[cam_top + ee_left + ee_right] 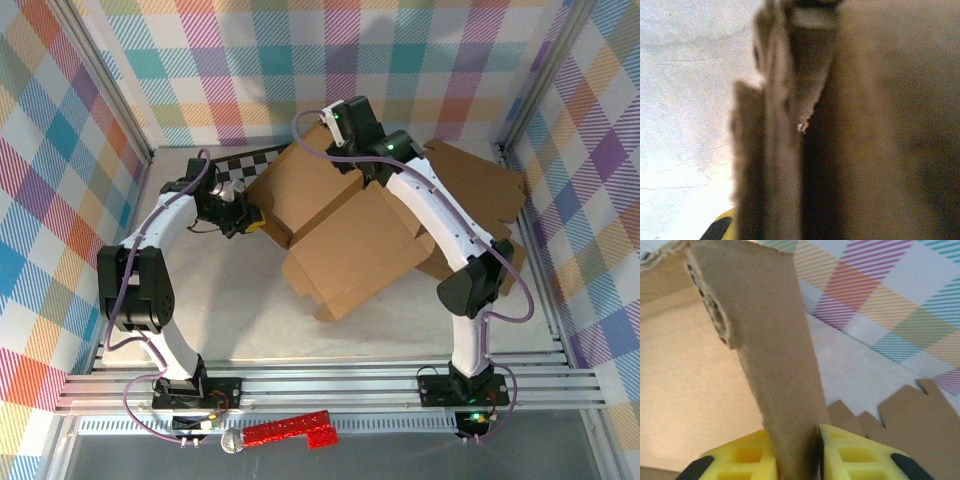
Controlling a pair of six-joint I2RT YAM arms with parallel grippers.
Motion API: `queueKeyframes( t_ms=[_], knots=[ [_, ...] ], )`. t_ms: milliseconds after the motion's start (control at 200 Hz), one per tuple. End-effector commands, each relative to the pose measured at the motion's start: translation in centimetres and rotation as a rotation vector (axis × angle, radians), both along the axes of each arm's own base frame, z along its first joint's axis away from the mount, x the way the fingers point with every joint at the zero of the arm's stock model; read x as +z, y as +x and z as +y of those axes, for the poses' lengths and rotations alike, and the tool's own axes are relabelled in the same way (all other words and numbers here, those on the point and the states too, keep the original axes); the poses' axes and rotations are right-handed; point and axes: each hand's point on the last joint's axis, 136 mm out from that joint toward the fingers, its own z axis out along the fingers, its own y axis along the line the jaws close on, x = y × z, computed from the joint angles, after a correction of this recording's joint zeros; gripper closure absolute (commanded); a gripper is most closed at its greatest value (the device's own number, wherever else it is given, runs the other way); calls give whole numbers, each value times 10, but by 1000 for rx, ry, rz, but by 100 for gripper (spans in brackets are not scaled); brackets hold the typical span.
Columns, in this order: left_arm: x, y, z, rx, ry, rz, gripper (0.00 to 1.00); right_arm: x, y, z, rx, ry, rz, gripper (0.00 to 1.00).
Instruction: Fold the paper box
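Observation:
The paper box [340, 235] is brown corrugated cardboard lying partly folded in the middle of the table. My left gripper [243, 214] is at the box's left corner. In the left wrist view, blurred cardboard [785, 150] runs straight down between the jaws, with one yellow finger [720, 227] showing at the bottom left; the gripper is shut on that edge. My right gripper [797, 447] is at the box's back edge [345, 160], its yellow pads closing on an upright flap [770, 340]. The box's inner panel [685, 390] lies to the flap's left.
A second flat piece of cardboard [480, 180] with notched tabs [910, 410] lies at the back right. A checkerboard sheet [240, 165] sits at the back left. Plaid walls close in three sides. A red object [290, 432] rests on the front rail.

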Motion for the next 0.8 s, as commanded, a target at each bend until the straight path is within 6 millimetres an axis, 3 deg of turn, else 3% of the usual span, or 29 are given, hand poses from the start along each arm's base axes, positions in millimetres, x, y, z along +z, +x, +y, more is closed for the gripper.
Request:
queueKeyframes(
  t_ms=[0, 70, 135, 410, 575, 795],
  knots=[
    [21, 3, -11, -49, -41, -54, 100, -1, 11, -17, -114, -118, -66, 89],
    [21, 3, -11, -51, -41, -53, 100, -3, 10, -17, -123, -120, -65, 96],
    [21, 3, -12, -54, -40, -51, 100, -4, 10, -16, -116, -117, -56, 96],
    [20, 3, -12, -60, -35, -47, 100, -12, 12, -13, -107, -115, -36, 76],
    [20, 4, -13, -62, -36, -47, 100, -15, 16, -13, -111, -127, -39, 73],
    [19, 4, -12, -59, -29, -42, 100, -7, 24, -28, -206, -173, -91, 99]
  ],
)
